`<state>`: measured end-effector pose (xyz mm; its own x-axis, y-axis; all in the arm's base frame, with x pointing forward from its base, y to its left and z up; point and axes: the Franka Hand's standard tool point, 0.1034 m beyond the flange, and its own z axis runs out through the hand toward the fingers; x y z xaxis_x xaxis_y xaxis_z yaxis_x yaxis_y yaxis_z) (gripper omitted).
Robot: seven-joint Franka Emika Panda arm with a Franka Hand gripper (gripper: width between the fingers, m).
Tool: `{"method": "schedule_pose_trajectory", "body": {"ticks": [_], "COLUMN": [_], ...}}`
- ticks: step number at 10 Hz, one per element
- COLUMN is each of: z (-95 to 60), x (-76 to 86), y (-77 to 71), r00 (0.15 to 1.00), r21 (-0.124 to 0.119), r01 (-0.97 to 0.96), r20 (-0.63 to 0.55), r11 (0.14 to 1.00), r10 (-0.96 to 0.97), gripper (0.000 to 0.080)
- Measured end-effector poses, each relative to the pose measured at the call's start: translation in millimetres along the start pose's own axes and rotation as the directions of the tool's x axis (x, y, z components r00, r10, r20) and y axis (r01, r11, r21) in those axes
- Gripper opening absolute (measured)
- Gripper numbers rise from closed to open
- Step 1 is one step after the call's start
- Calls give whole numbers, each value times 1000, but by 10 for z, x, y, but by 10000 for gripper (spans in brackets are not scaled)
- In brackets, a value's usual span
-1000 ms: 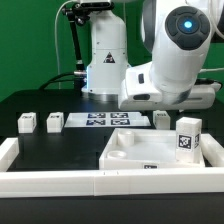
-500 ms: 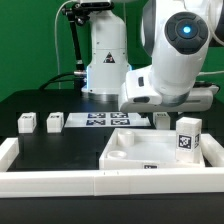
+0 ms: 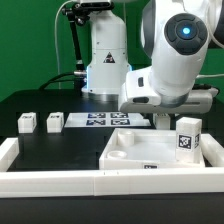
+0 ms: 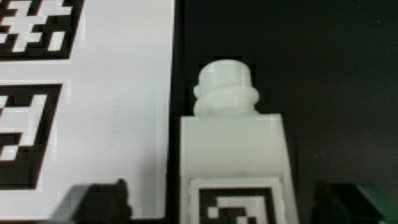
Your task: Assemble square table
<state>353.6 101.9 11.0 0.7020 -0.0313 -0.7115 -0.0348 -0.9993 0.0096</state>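
The square table top [image 3: 150, 152] lies white and rimmed at the exterior view's front right. One tagged leg [image 3: 188, 138] stands upright at its right side. Two more legs [image 3: 27, 122] [image 3: 54, 122] stand apart on the black table at the exterior view's left. A further leg [image 3: 161, 121] lies behind the top, and my gripper [image 3: 161, 112] is lowered over it. In the wrist view this leg [image 4: 231, 150] lies lengthwise, with its screw peg [image 4: 228, 88] pointing away. My gripper [image 4: 228, 206] straddles it, open. A dark finger [image 4: 98, 203] shows on each side of the leg with a gap.
The marker board [image 3: 100, 121] lies flat behind the top, and its edge [image 4: 71, 90] runs beside the straddled leg. A long low white border rail [image 3: 70, 183] runs along the front. The robot's white base [image 3: 105, 60] stands at the back.
The hand has sunk a touch over the leg behind the top. The legs and the top have not moved.
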Motion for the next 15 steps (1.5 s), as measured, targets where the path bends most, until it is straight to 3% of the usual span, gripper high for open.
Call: {"method": "schedule_pose_trajectory", "body": {"ticks": [2,7,9,11,13,15], "z": [4,-3,-172,-436,-623,-599], "x": [0,-3,-94,-208,-281,-207], "y": [8,25,91,131,194,176], "r00": [1000,1000,999,999,999,997], "r21": [1,1,-23,-25,-5,-4], "r01": [-2,-4,-23,-33,-44,-40], "r20": [1,3,21,8,-19,-71], "r11": [1000,1000,999,999,999,999], "r10": [2,4,24,33,44,39], "gripper": [285,286,286,287,288,288]}}
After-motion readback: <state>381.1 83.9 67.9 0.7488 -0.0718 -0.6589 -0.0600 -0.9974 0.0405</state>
